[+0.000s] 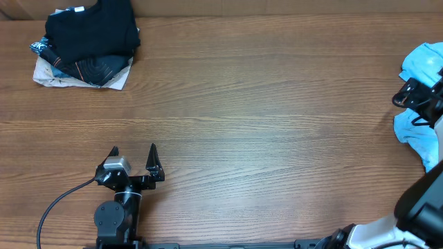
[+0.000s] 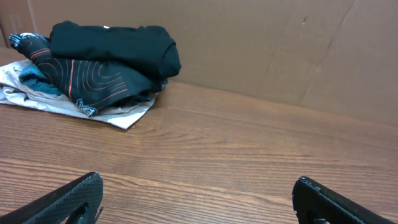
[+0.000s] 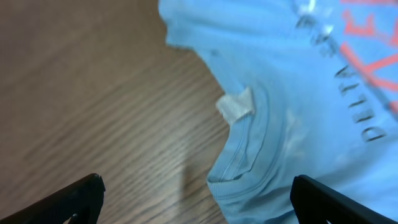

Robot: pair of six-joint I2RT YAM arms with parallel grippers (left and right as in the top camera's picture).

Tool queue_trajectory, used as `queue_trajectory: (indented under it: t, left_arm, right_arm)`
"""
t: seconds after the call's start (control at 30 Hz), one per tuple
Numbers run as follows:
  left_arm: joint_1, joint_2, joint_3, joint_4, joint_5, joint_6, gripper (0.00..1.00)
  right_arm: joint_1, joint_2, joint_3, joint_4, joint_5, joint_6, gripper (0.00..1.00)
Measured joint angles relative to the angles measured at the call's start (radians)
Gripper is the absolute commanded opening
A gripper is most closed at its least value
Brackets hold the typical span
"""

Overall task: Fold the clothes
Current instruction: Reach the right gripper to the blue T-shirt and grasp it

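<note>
Surroundings: a brown wood-grain table (image 1: 263, 104) with a plain brown cardboard wall (image 2: 280, 50) along its far side.
Pile: a stack of black and dark folded garments (image 1: 86, 41) on pale cloth sits at the far left corner, well apart from the shirt.
Cable: a black cable (image 1: 59, 200) curves off the left gripper.
Shirt's place: the light sky-blue cotton T-shirt (image 1: 423, 59) lies at the table's right edge, partly out of the overhead view.
In the way: the right arm crosses the shirt's middle, so only blue patches on each side of it show from overhead.
Shirt's lie: the visible part runs far-to-near along that edge. In the wrist view the ribbed neckline (image 3: 242, 162) and small white label (image 3: 236, 106) face bare wood, with red and dark lettering (image 3: 367, 62) showing.
Left gripper (image 1: 133, 149): spread wide, holding nothing, near the table's front.
Right gripper (image 3: 198, 198): spread wide above the neckline, gripping nothing.
</note>
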Motion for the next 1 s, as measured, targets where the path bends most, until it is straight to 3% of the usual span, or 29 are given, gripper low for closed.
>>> queue_trajectory:
  t: [0.33, 0.47, 0.73, 1.0]
  left_arm:
    - [0.000, 0.000, 0.000, 0.000, 0.000, 0.000, 1.00]
    - [0.000, 0.000, 0.000, 0.000, 0.000, 0.000, 1.00]
    - [0.000, 0.000, 0.000, 0.000, 0.000, 0.000, 1.00]
    - [0.000, 0.000, 0.000, 0.000, 0.000, 0.000, 1.00]
  right_arm:
    - [0.000, 0.106, 0.000, -0.010, 0.026, 0.000, 1.00]
    - [0.000, 0.106, 0.000, -0.010, 0.048, 0.000, 0.91]
    - [0.000, 0.112, 0.000, -0.014, 0.124, -0.006, 0.99]
    - [0.000, 0.210, 0.000, -0.013, 0.143, -0.026, 0.96]
